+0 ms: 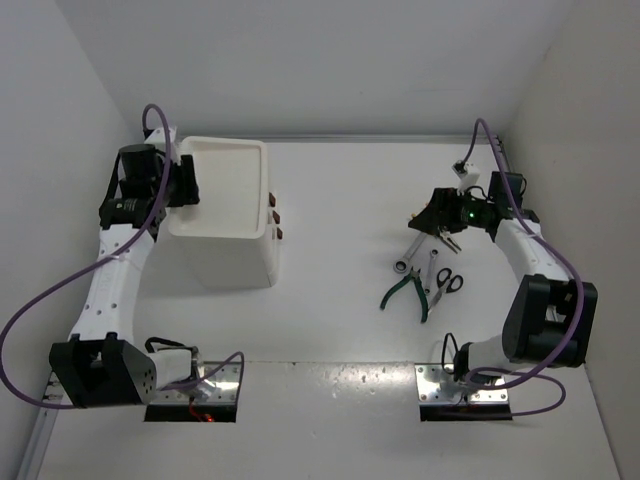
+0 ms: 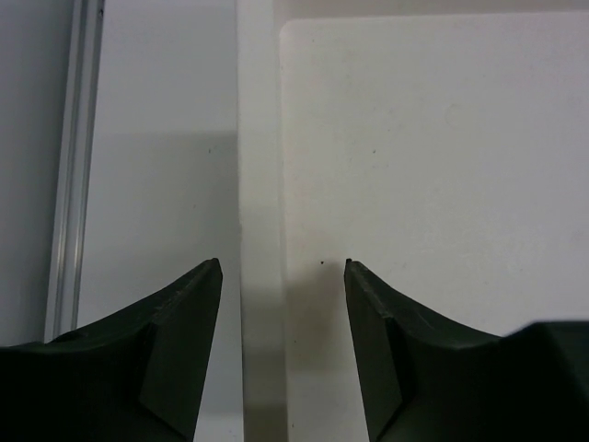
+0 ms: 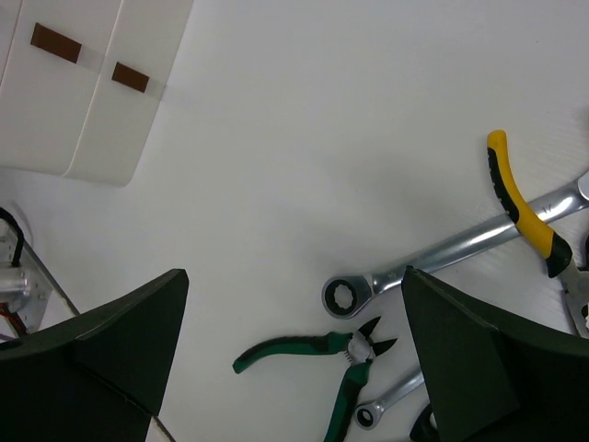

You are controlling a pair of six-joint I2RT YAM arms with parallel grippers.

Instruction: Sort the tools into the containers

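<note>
The tools lie in one loose cluster on the tabletop (image 1: pixel 340 200), well apart from the white box (image 1: pixel 230 255), out on the side that its drawer knobs (image 1: pixel 275 215) face. The yellow-handled pliers (image 3: pixel 520 207) cross over the shaft of the long wrench (image 3: pixel 442 253). The green-handled pliers (image 3: pixel 317 354), the short wrench (image 3: pixel 391 401) and the black-handled scissors (image 1: pixel 447 285) lie close by. The tray (image 2: pixel 414 138) on top of the box shows nothing in it, and the drawers look shut.

The right pincer (image 3: pixel 293 276) hangs over the cluster with its jaws spread wide, holding nothing. The left pincer (image 2: pixel 282 262) is at the side of the box away from the knobs. Its jaws stand partly apart astride the tray's rim, with a gap showing at each finger, so it grips nothing.

The step in hand looks like taking hold of the box's rim with the left pincer. The next move probably calls for the right pincer to go across to the box and set its jaws on a drawer knob. The green pliers lie free, so they seem the easier pick later, whereas the wrench is pinned under the yellow pliers. The left pincer should close on the rim to steady the box.
</note>
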